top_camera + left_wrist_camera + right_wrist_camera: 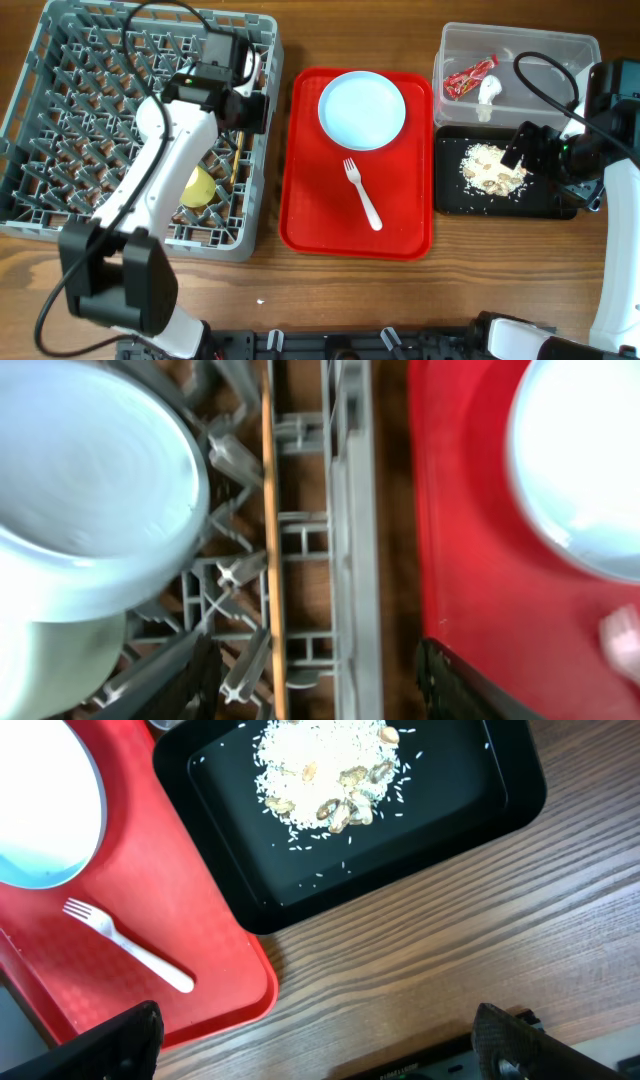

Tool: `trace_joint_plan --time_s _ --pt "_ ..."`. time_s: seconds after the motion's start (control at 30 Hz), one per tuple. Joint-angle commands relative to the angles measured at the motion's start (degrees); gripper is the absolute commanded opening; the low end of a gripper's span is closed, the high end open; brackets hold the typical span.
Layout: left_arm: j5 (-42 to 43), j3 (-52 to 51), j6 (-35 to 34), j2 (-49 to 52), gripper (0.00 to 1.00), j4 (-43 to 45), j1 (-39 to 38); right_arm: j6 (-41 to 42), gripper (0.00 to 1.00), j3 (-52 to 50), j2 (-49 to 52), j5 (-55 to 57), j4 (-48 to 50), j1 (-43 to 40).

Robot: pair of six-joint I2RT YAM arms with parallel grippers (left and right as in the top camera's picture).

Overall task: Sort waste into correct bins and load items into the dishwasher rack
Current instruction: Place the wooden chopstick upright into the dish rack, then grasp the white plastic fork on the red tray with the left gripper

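- Your left fingers (190, 685) are hanging spread wide with nothing pinched. They are sitting over the right wall of the dishwasher rack (40, 120), just beside the red tray (310, 225).
- Your right fingers (515, 1040) are also standing spread and empty. They are hovering above the black tray (450, 200) where the crumbs (490, 170) are lying.
- The fork (362, 193) is lying flat in the middle of the red tray. It is sitting apart from the plate (362, 108), which is occupying the tray's far end.
- The fork's long axis is running diagonally, with the tines pointing far-left and the handle trailing near-right.
- From your left fingers the fork is lying to the right and nearer. From your right fingers it is lying to the left, with its handle end pointing their way.
- Neither arm is looking clearly closer. The left one is already sitting at the rack, so I am judging it the better choice for carrying the fork over.
- Whichever you are choosing, you are probably needing to turn the fingers so they are closing across that diagonal handle, not along it.
- The rack is already holding the pale blue bowl (80, 480), the pale green bowl (50, 660), a chopstick (270, 540) and the yellow cup (200, 188).
- The wrapper (470, 78) and the white scrap (488, 92) are sitting in the clear tub (580, 45).
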Motion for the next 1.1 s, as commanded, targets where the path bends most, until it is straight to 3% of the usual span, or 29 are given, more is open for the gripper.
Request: trace_joint_plan --time_s 0.0,0.17,0.4,0.77,0.87,0.93,1.07 --pt "13.53 2.78 -9.29 -6.67 0.59 -0.52 -3.41 0.44 1.0 1.11 -0.76 0.83 -0.17 -0.2" --pt "14.05 1.46 -23.19 -1.95 0.59 -2.78 -16.48 0.46 1.0 1.11 -0.76 0.83 -0.15 -0.2" --pt "2.32 1.31 -37.4 12.09 0.63 -0.15 -29.24 0.48 1.0 1.11 -0.76 0.81 -0.2 -0.2" --pt "-1.81 1.31 -42.21 23.1 0.59 2.4 -33.79 0.46 1.0 1.11 -0.76 0.81 -0.2 -0.2" --pt "-1.79 1.31 -42.42 23.52 0.33 2.38 -33.97 0.46 1.0 1.11 -0.76 0.81 -0.22 -0.2" --pt "-1.77 1.31 -42.42 23.52 0.21 2.16 -33.97 0.46 1.0 1.11 -0.76 0.81 -0.22 -0.2" --pt "-1.77 1.31 -42.4 23.52 0.18 1.29 -33.97 0.46 1.0 1.11 -0.76 0.81 -0.22 -0.2"
